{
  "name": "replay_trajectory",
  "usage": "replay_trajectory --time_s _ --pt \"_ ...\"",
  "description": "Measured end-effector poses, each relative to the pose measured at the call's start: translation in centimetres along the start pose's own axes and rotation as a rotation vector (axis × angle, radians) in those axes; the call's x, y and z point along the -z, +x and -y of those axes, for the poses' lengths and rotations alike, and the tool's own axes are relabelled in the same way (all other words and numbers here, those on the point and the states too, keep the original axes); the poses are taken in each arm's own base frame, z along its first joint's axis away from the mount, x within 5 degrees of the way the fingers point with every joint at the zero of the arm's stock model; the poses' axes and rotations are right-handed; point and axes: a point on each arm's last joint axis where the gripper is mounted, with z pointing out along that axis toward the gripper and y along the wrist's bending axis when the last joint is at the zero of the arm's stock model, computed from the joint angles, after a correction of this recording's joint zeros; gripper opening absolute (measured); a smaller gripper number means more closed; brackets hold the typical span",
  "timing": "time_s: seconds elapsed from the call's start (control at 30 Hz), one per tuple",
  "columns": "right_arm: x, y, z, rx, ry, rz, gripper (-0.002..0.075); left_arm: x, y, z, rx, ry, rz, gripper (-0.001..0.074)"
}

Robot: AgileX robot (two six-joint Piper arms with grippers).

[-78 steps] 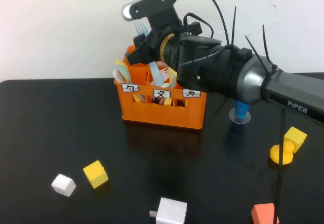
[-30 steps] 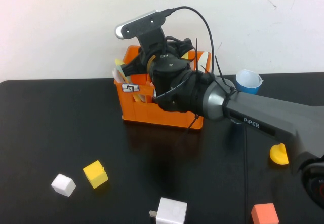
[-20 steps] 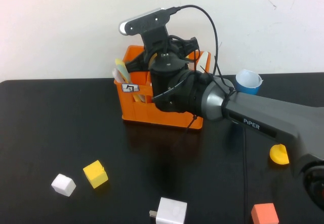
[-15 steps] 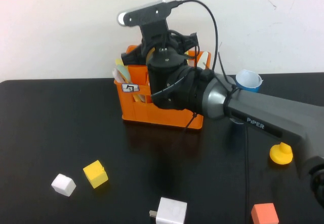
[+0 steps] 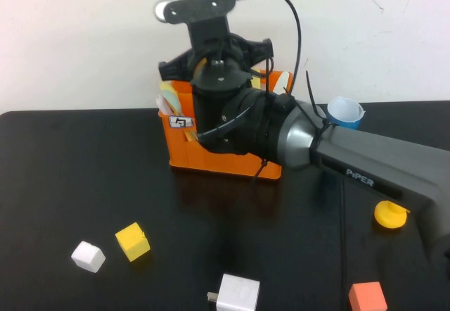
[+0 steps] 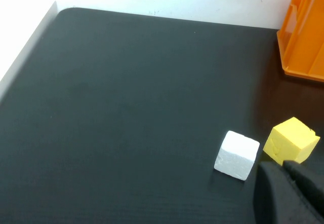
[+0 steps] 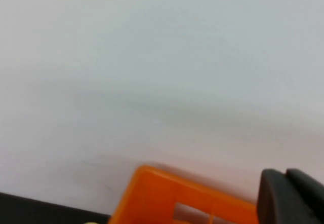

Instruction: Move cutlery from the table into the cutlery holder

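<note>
The orange cutlery holder (image 5: pixel 184 146) stands at the back of the black table (image 5: pixel 84 170), with yellow and pink cutlery sticking up at its left end. My right arm (image 5: pixel 232 114) reaches over it and hides most of it. The right gripper (image 7: pixel 286 176) is above the holder's rim (image 7: pixel 167 193), facing the white wall, with its jaws together and nothing between them. The blue fork is hidden. My left gripper (image 6: pixel 282 165) is shut and empty, low over the table near a yellow cube (image 6: pixel 293 139).
A yellow cube (image 5: pixel 132 241), a white cube (image 5: pixel 88 256), a white adapter (image 5: pixel 238 293), an orange block (image 5: pixel 367 297) and a yellow piece (image 5: pixel 390 214) lie on the table's near part. A blue cone cup (image 5: pixel 344 112) stands right of the holder. The white cube (image 6: pixel 237 154) also shows in the left wrist view.
My right wrist swung left over the holder and then rose a little. The blue fork it held above the holder is no longer seen. The blue cup's top came into view.
</note>
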Motion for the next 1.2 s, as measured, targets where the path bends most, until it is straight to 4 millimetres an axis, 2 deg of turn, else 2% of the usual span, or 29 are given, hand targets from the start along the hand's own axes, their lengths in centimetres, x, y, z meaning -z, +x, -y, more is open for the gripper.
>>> replay_trajectory --time_s 0.1,0.13,0.2,0.33,0.47,0.7,0.93,1.07,1.2 --pt "0.9 -0.8 -0.2 0.009 -0.011 0.014 0.0009 0.0 0.0 0.0 0.0 0.0 0.0 -0.0003" --pt "2.7 -2.7 -0.2 0.024 -0.034 0.047 0.0004 0.0 0.0 0.0 0.0 0.0 0.0 -0.0003" --pt "4.6 -4.0 0.3 0.035 -0.054 0.063 0.0 0.0 0.0 0.0 0.0 0.0 0.0 -0.0003" --pt "7.9 -5.0 1.7 0.057 -0.124 0.067 -0.0001 0.0 0.0 0.0 0.0 0.0 0.0 -0.0003" --pt "10.8 -4.5 4.0 0.098 -0.195 0.046 -0.0001 0.0 0.0 0.0 0.0 0.0 0.0 -0.0003" --pt "16.5 -4.1 9.1 0.185 -0.276 0.038 -0.0001 0.0 0.0 0.0 0.002 0.0 0.0 -0.0003" --pt "21.9 -3.8 13.8 0.401 -0.352 0.068 -0.0001 0.0 0.0 0.0 0.002 0.0 0.0 -0.0003" --pt "24.6 -2.8 16.3 0.551 -0.394 0.08 -0.0001 0.0 0.0 0.0 0.002 0.0 0.0 -0.0003" --pt "26.9 -0.9 18.4 0.66 -0.443 0.084 -0.0001 0.0 0.0 0.0 0.002 0.0 0.0 -0.0003"
